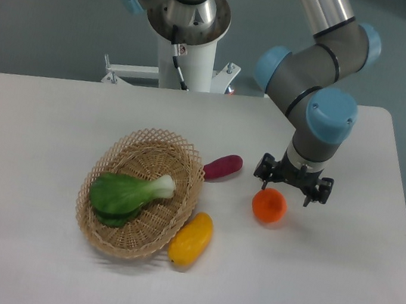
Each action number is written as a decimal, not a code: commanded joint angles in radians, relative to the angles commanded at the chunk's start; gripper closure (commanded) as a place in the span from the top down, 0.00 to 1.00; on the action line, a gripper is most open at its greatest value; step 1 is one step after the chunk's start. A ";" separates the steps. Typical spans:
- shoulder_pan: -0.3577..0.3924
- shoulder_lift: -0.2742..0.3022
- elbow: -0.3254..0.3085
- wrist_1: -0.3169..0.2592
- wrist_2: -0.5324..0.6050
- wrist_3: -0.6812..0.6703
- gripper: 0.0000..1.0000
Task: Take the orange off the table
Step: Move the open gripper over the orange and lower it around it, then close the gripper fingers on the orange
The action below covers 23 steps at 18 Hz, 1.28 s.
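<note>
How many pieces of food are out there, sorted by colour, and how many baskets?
Orange: 1, the orange under the gripper
Yellow: 1, the long yellow fruit
Purple: 1, the purple vegetable
Green: 1, the leafy green in the basket
Baskets: 1, the wicker basket
Total: 5 things on the table

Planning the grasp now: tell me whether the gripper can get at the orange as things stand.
Probably yes. The gripper hangs right at the orange, just behind it, and nothing lies between them. The purple vegetable and the yellow fruit sit off to the side, apart from it.
</note>
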<state>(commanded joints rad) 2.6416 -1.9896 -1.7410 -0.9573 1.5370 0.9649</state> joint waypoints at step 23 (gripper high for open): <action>-0.032 -0.046 -0.052 0.137 0.035 -0.028 0.72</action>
<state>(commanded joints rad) 2.6093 -2.0356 -1.7932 -0.8207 1.5723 0.9373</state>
